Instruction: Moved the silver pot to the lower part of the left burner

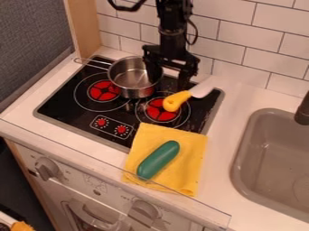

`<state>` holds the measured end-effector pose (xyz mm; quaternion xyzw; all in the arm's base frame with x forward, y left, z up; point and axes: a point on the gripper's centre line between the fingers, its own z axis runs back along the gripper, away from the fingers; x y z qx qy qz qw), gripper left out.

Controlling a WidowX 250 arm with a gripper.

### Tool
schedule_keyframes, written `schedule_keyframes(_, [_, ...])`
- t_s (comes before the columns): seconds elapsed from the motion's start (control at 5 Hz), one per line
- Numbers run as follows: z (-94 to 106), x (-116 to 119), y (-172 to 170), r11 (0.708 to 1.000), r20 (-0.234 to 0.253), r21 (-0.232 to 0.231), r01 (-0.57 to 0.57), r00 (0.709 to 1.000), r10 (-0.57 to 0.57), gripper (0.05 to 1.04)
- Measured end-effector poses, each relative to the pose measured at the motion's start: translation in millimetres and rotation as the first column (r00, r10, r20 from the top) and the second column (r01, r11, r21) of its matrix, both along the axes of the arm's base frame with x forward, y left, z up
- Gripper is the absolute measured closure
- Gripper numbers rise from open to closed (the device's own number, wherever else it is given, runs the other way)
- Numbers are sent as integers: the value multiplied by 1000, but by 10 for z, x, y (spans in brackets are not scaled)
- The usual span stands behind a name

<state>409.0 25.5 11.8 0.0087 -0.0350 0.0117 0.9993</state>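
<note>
My gripper (168, 80) hangs open over the right side of the silver pot (129, 85). Its left finger overlaps the pot's interior near the right rim, and the right finger is outside, over the back of the stove. Whether either finger touches the pot I cannot tell. The pot stands upright behind and between the two burners, its wire handle pointing to the back left. In front of it and to its left is the left burner (104, 90), with its red centre uncovered.
A yellow-handled knife (175, 100) lies across the right burner (161, 113). In front of the stove, a green toy vegetable (158, 159) rests on a yellow cloth (190, 155). The sink (271, 153) is at the right, and a tiled wall (241, 40) stands behind.
</note>
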Motion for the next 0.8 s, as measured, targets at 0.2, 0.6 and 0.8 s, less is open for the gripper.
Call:
schedule_keyframes(0.2, [-1, 37, 13, 1000, 0, 7, 2, 1000, -2, 433])
schedule_keyframes(0.6, [15, -43, 70, 1000, -11, 6, -10, 1000, 10, 924])
schedule_keyframes(0.8, [304, -140, 165, 998, 39, -3, -67, 997, 67, 1003])
